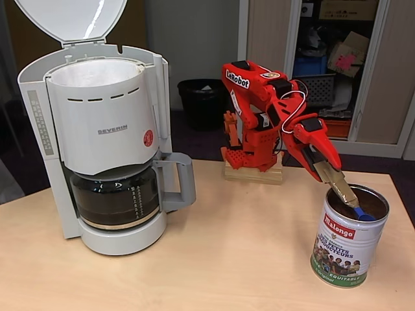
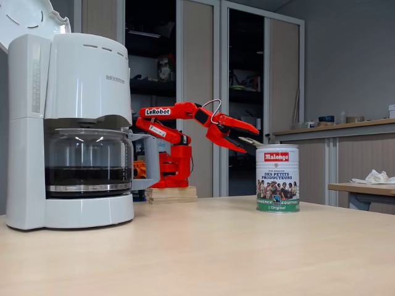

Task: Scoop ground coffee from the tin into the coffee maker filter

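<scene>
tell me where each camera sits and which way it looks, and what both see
A fixed view: raised in front of the table, angled down on the coffee maker and open tin; whole red arm, end effector open around the handle of a blue-tipped scoop in the tin.
A fixed view: near tabletop height, looking level across the table; arm side-on, end effector over the tin.
Shared: coffee maker, carafe, tin, arm, wooden base.
</scene>
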